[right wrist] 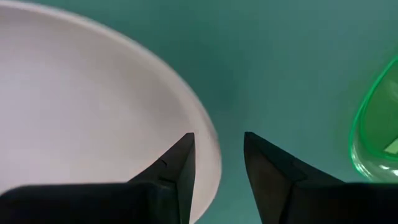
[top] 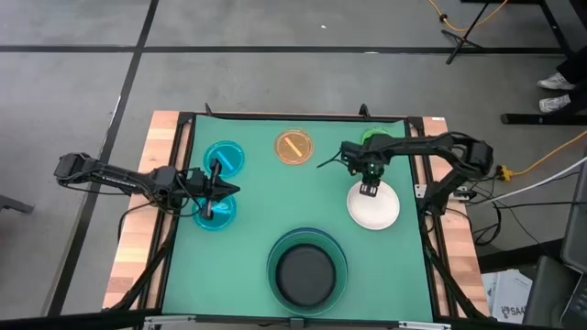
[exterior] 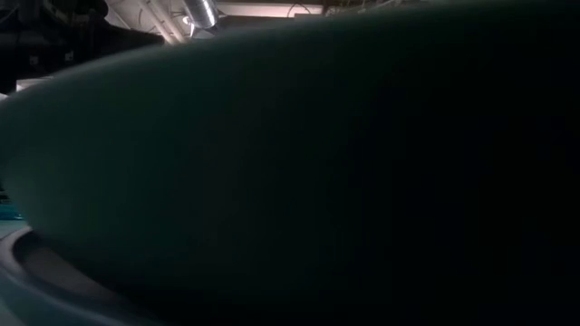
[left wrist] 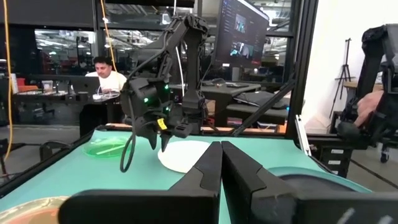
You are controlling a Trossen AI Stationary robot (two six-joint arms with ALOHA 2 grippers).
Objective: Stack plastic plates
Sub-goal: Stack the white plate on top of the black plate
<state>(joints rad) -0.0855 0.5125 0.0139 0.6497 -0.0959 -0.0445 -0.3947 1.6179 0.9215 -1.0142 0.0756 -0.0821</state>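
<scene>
Black plate (top: pixel 305 272) nested inside dark green plate (top: pixel 337 258) at near edge of green mat (top: pixel 257 215) — blue rim just visible beneath. Elsewhere on mat: one white plate (top: pixel 378 210), one orange plate (top: pixel 294 147), one light green plate (top: pixel 374 137), two cyan plates (top: pixel 227 156). Right gripper (right wrist: pixel 217 149) open, straddling white plate's rim. Left gripper (top: pixel 210 190) closed, empty, between the cyan plates, over nearer cyan plate (top: pixel 220 213).
</scene>
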